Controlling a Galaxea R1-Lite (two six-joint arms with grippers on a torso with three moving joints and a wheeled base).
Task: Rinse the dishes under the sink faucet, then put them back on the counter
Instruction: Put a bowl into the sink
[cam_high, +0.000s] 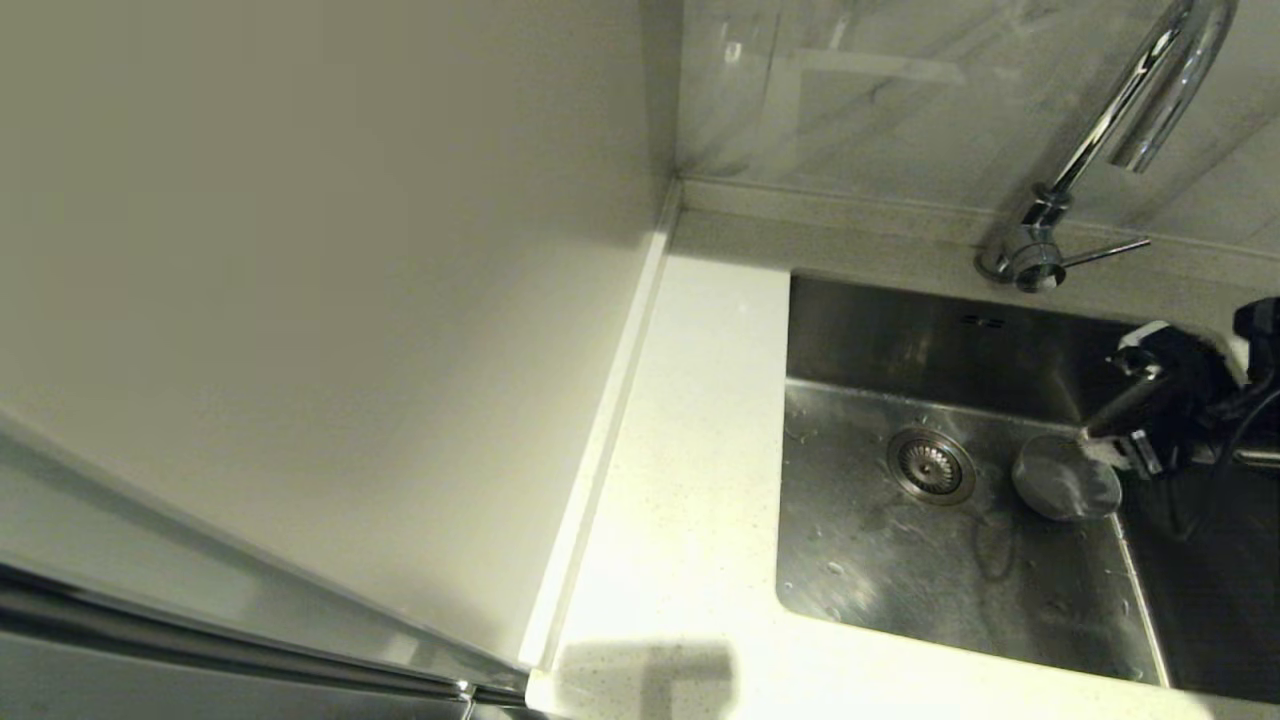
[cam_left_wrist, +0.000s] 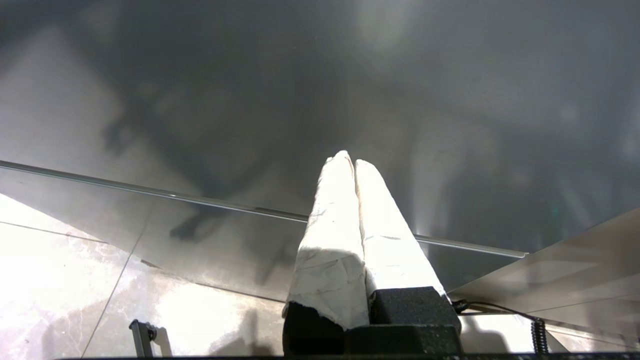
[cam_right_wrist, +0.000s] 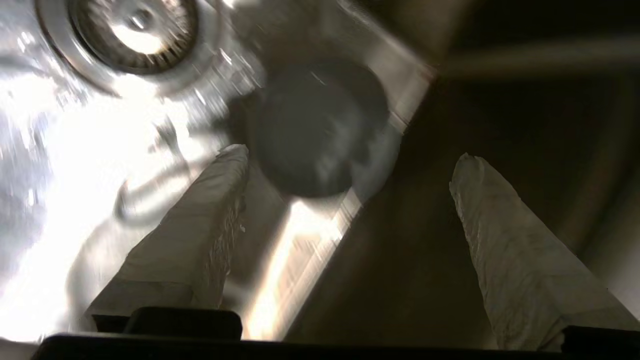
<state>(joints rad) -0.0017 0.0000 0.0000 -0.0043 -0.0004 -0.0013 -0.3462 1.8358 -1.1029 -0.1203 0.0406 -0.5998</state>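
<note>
The small pale blue-grey bowl (cam_high: 1065, 482) lies on the floor of the steel sink (cam_high: 900, 590), close to its right wall and right of the round drain strainer (cam_high: 930, 464). My right gripper (cam_high: 1095, 440) hangs just above and right of the bowl, open. In the right wrist view the bowl (cam_right_wrist: 310, 135) sits beyond the fingertips of the right gripper (cam_right_wrist: 350, 155), with nothing between them. The chrome faucet (cam_high: 1130, 110) arches over the back right, its lever (cam_high: 1105, 253) pointing right. My left gripper (cam_left_wrist: 350, 162) is shut and empty, parked low. The pink bowl and lilac plate are out of view.
White speckled counter (cam_high: 690, 450) runs left of the sink, with a raised edge strip (cam_high: 600, 430) against a plain white wall panel (cam_high: 300, 250). Grey marbled tile (cam_high: 880, 90) backs the faucet. Water drops dot the sink floor. The basin's right wall lies in shadow.
</note>
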